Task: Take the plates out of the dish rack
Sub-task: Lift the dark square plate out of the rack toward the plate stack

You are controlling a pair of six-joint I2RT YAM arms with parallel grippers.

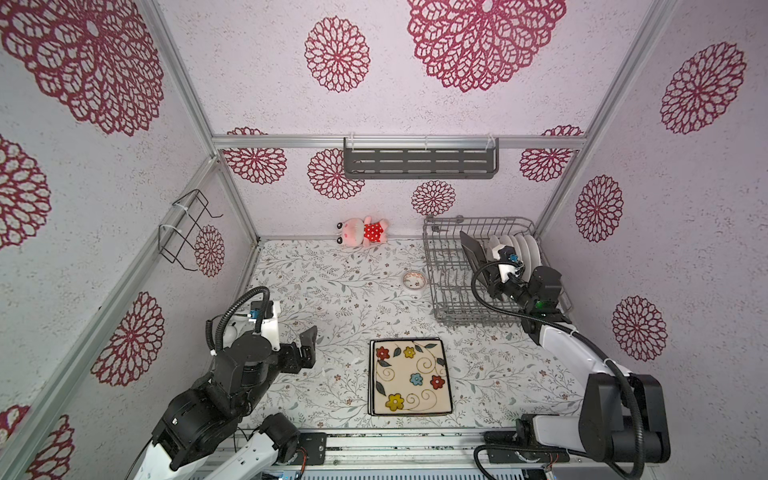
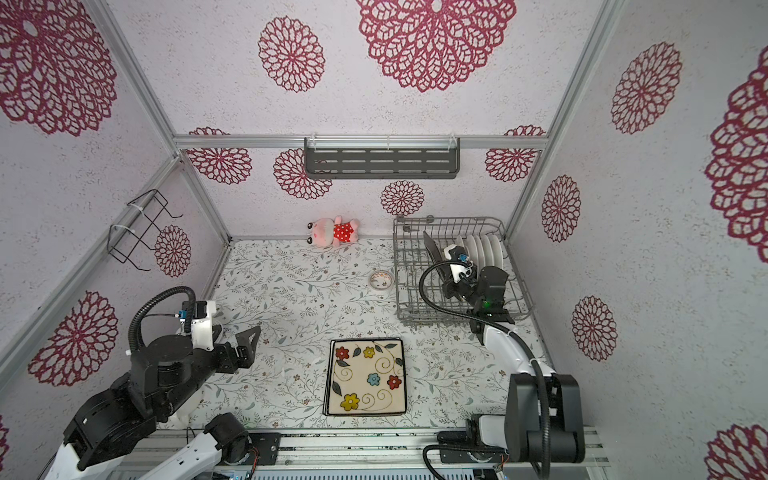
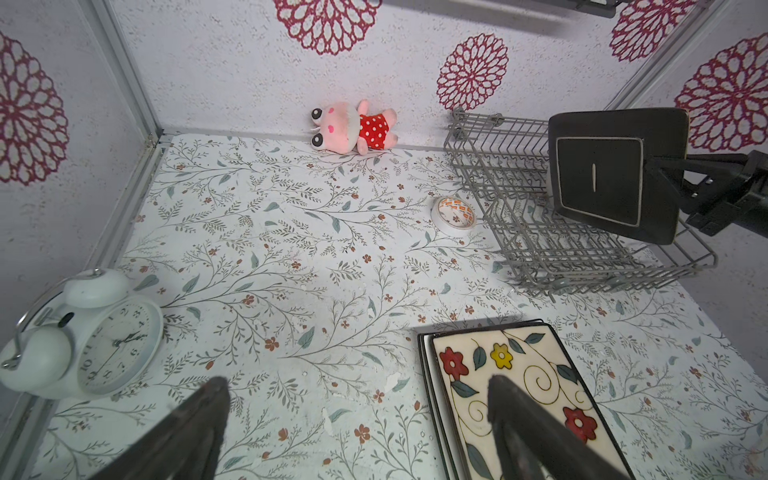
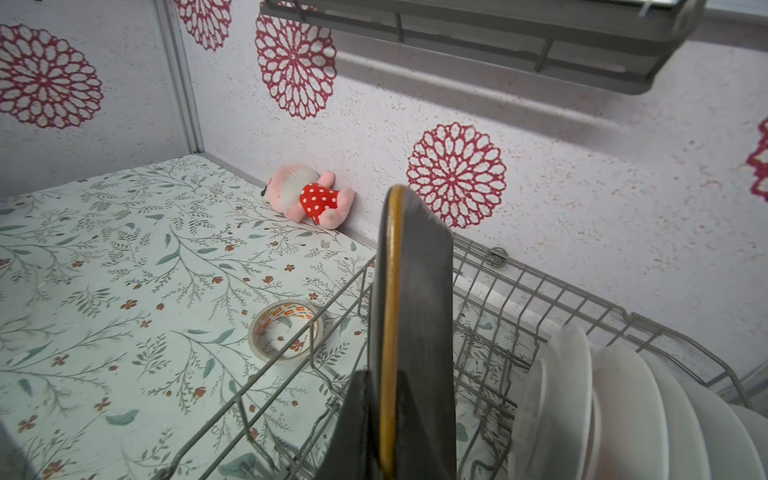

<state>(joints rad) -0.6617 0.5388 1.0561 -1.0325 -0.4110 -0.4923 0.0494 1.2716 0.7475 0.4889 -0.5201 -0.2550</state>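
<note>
**Desk:** Top views first. What did you have?

**Me:** The right end effector (image 1: 484, 268) was clamped on a black square plate (image 1: 471, 247). It held the plate upright over the dish rack (image 1: 478, 219), at the table's (image 1: 332, 299) far right corner. A row of white round plates (image 1: 515, 247) stood in the rack just behind. The flowered plate (image 1: 409, 376) lay flat at front middle, with others under it. The left end effector (image 1: 308, 345) was empty, jaws apart, left of that pile.

**Desk:** Left wrist?

**Me:** The black plate's underside faced me, pinched at one edge. Its lower edge looked above the tines, but I couldn't tell whether it was fully free.

**Desk:** Right wrist?

**Me:** The plate was edge-on between the fingers (image 4: 357, 419), with the white plates just beside. I judged the step as putting the black plate into the rack. Next it needed to go down into a slot of the rack. Then set it on edge in the rack.
</note>
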